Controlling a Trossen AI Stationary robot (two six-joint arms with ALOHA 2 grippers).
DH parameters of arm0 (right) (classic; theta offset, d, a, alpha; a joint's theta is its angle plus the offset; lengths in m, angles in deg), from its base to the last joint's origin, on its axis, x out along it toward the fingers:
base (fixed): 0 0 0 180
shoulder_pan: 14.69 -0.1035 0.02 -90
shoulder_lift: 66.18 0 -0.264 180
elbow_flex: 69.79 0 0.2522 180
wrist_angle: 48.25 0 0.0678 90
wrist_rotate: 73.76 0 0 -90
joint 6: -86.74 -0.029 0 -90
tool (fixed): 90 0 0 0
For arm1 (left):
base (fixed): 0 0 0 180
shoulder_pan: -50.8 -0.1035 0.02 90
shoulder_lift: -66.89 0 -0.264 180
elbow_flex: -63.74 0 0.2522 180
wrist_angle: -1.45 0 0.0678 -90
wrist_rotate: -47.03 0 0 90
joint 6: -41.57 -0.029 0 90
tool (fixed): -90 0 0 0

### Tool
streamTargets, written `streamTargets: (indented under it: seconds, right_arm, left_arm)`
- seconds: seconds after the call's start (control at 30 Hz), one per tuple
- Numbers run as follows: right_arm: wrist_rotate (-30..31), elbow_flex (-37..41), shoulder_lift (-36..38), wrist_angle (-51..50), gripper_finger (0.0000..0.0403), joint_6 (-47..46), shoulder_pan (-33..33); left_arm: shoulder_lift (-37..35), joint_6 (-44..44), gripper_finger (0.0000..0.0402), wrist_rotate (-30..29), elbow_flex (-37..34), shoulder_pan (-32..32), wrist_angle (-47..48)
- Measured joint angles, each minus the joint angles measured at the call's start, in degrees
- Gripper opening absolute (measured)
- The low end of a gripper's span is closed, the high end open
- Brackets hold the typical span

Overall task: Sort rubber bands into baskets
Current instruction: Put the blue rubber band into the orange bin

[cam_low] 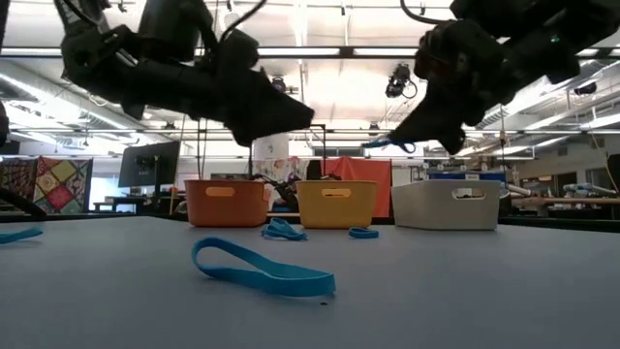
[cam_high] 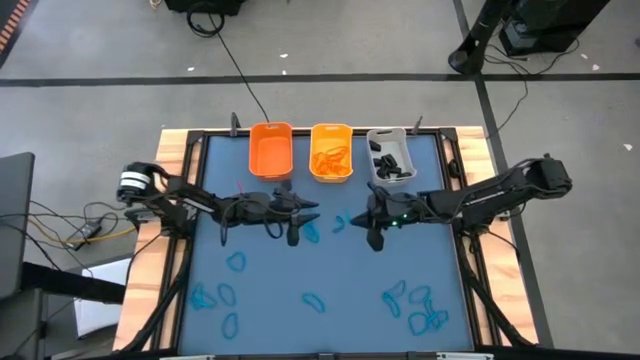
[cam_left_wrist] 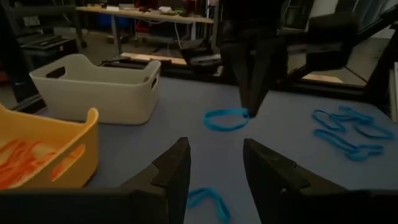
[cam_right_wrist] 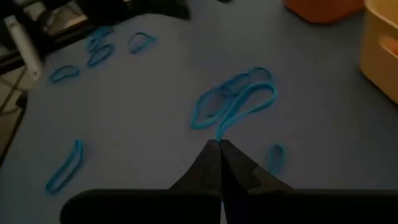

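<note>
Nearest the front edge of the blue counter [cam_high: 280, 320], loose blue rubber bands are scattered in two groups: a few on the left [cam_high: 228, 294] and a denser cluster on the right [cam_high: 420, 308], with a single band [cam_high: 314, 300] lying between them. In the low view one blue band [cam_low: 262, 271] is seen flat on the counter close to the camera. Farther in, at mid-counter, the left gripper [cam_high: 306, 213] is held above the surface with its jaws partly apart and nothing between them; a blue band [cam_high: 311, 233] lies just below it in the high view. Facing it from the other side, the right gripper [cam_high: 362, 217] has its jaws pinched shut on one blue rubber band [cam_right_wrist: 245, 102], which is seen hanging from the tips in the right wrist view and caught at the tips in the left wrist view [cam_left_wrist: 226, 119]; in the low view the band [cam_low: 390, 144] is lifted clear of the counter. At the far edge three baskets are lined up side by side: an orange basket [cam_high: 270, 150] on the left, a yellow-orange basket [cam_high: 331, 152] holding orange bands in the middle, and a light grey-white basket [cam_high: 389, 156] holding black bands on the right.
</note>
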Motion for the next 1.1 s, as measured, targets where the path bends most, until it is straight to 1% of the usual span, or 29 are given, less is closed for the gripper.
streamTargets:
  seconds: [0.17,0.3,0.37,0.67,0.87,0.97,1.1]
  right_arm:
    - [-1.11,-0.03,-3.35,6.92,0.0002,2.84,0.49]
    - [-2.01,0.03,-5.34,9.34,0.0002,4.86,0.61]
    - [-3.07,-0.11,-5.95,10.19,0.0002,6.09,0.61]
    - [-3.25,-3.07,-9.98,10.74,0.0002,12.08,-0.04]
    - [0.52,-4.45,-11.27,10.48,0.0002,16.35,-1.55]
    - [2.08,-4.76,-11.52,10.60,0.0002,17.49,-2.27]
    - [4.32,-4.74,-11.48,11.20,0.0003,18.42,-3.21]
  left_arm:
    - [5.02,0.07,0.0152,-0.02,3.46,0.00,0.02]
    - [8.37,0.36,0.0152,0.04,5.77,-0.04,-0.22]
    - [9.73,0.93,0.0152,0.95,7.27,-0.05,-0.43]
    - [11.07,4.80,0.0153,2.61,8.91,-0.15,-0.14]
    - [11.29,5.55,0.0150,6.74,8.82,-0.17,1.05]
    - [11.29,6.21,0.0136,7.33,8.85,-0.17,1.08]
    - [11.29,6.19,0.0097,7.43,8.85,-0.20,1.69]
